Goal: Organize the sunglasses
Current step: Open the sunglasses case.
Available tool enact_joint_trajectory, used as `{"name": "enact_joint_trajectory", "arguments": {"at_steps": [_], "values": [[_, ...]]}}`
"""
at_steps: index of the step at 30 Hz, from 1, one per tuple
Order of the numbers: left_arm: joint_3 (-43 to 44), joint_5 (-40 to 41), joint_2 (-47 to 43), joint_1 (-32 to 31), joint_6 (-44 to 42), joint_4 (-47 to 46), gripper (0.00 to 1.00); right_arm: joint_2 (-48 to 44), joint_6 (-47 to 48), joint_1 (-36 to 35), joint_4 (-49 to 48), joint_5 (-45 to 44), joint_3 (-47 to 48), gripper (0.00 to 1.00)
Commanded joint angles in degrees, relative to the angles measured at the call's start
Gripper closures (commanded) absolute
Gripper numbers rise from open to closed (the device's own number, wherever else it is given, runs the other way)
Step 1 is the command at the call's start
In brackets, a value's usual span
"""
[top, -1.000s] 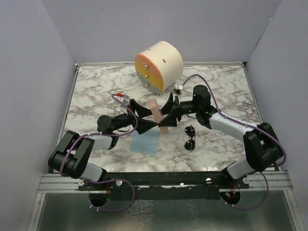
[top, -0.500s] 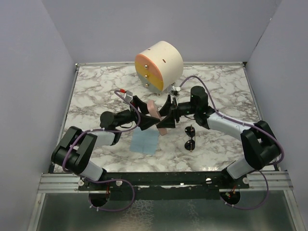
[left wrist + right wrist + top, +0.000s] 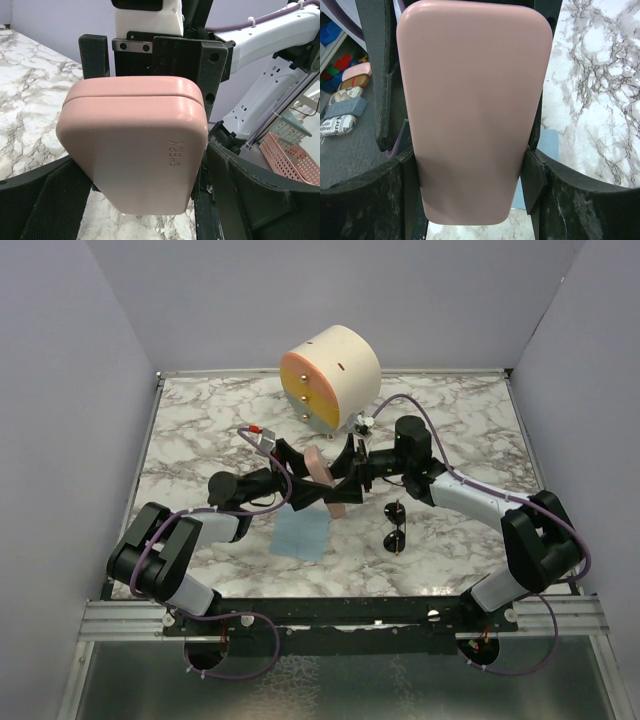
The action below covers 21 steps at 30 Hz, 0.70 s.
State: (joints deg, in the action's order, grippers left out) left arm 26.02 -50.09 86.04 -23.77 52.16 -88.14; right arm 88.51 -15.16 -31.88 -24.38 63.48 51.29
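Note:
The sunglasses, with round black lenses and a thin black frame, lie on the marble table right of centre, free of both grippers. The pink glasses case is closed and held in the air between the two grippers. My left gripper is closing on its left end, and my right gripper is shut on its right end. The case fills the left wrist view between that gripper's jaws. It also fills the right wrist view between that gripper's jaws.
A light blue cloth lies flat on the table under and in front of the case. A round cream and orange drawer unit stands at the back centre. Purple walls enclose the table on three sides.
Both grippers and the pink case between them have shifted a little. The sunglasses and the cloth have not moved.

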Motion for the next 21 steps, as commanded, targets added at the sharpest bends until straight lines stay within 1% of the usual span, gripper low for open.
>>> {"name": "enact_joint_trajectory", "arguments": {"at_steps": [1,3,5,6,10,11,13,15,16,17,19,20,21], "values": [[-0.7,0.2,-1.1,-0.5,-0.3,-12.9,0.11,-0.9,0.7,-0.2,-1.5,-1.7,2.0,0.99],[-0.8,0.1,-1.1,-0.5,-0.3,-12.8,0.16,-0.9,0.9,-0.2,-1.3,-1.9,1.8,0.99],[-0.8,-0.2,-0.9,-0.5,-0.3,-12.9,0.25,-1.1,1.0,-0.2,-1.3,-2.0,1.6,0.99],[-0.9,-0.3,-0.8,-0.4,-0.2,-12.9,0.26,-1.3,1.1,-0.2,-1.3,-2.1,1.5,0.99],[-1.8,0.3,-1.0,-0.3,-0.7,-12.9,0.23,-2.0,1.2,-0.2,-1.2,-2.7,1.3,0.99],[-1.9,0.4,-1.2,-0.3,-0.7,-12.8,0.23,-2.1,1.3,-0.2,-1.1,-2.9,1.3,0.99],[-1.7,0.1,-1.2,-0.3,-0.6,-12.9,0.28,-2.3,1.3,-0.2,-1.1,-3.2,1.1,0.99],[-1.3,-0.4,-1.1,-0.3,-0.2,-12.9,0.34,-2.3,1.2,-0.2,-1.3,-3.5,1.0,0.99],[-1.0,-0.9,-1.0,-0.3,0.0,-12.9,0.42,-2.3,1.2,-0.2,-1.4,-3.8,0.9,0.99],[-0.8,-1.3,-0.8,-0.3,0.2,-12.9,0.47,-2.3,1.1,-0.2,-1.6,-3.8,0.8,0.99],[-0.6,-1.4,-0.7,-0.3,0.4,-12.9,0.49,-2.4,1.1,-0.1,-1.7,-3.8,0.8,0.99],[-0.5,-1.5,-0.7,-0.3,0.4,-12.9,0.57,-2.4,1.2,-0.2,-1.8,-3.6,0.7,0.99],[-0.4,-1.8,-0.7,-0.3,0.3,-12.9,0.7,-2.5,1.1,-0.2,-2.0,-3.3,0.6,0.99]]}}
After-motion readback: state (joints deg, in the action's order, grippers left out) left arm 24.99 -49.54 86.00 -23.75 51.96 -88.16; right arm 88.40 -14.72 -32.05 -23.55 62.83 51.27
